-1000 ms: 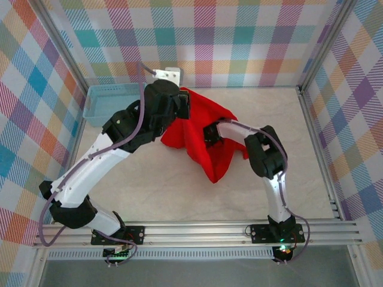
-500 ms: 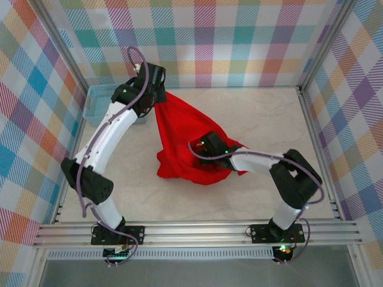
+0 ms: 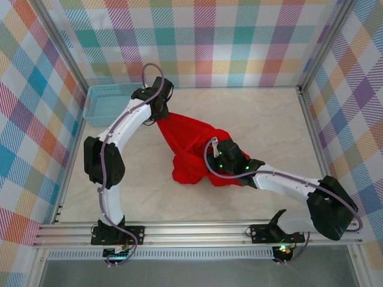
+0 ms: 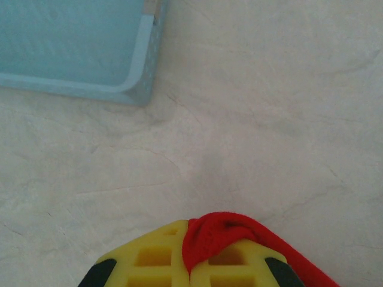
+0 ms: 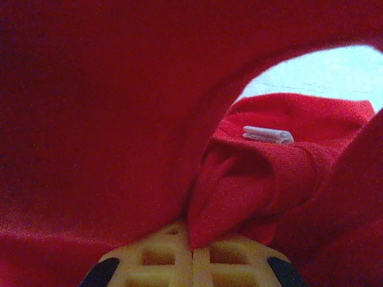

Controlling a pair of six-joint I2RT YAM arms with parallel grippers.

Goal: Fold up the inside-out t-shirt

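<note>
T-shirt sits bunched mid-bench, drawn between the left end effector, by the basket in the far-left corner, and the right end effector. Left wrist: fingers clamped on a red fold. Right wrist: fingers clamped on cloth (white tag beyond).

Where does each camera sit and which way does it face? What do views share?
Top external: above and behind the bases, looking down at the table; left arm and right arm show, shirt between them, basket far left.
Left wrist: on the left arm, looking down past the left claw, shut on shirt, at table and basket corner.
Right wrist: on the right arm, among shirt folds, facing the tag; right claw shut on cloth.
Shared: shirt in all three; basket in top and left wrist.
</note>
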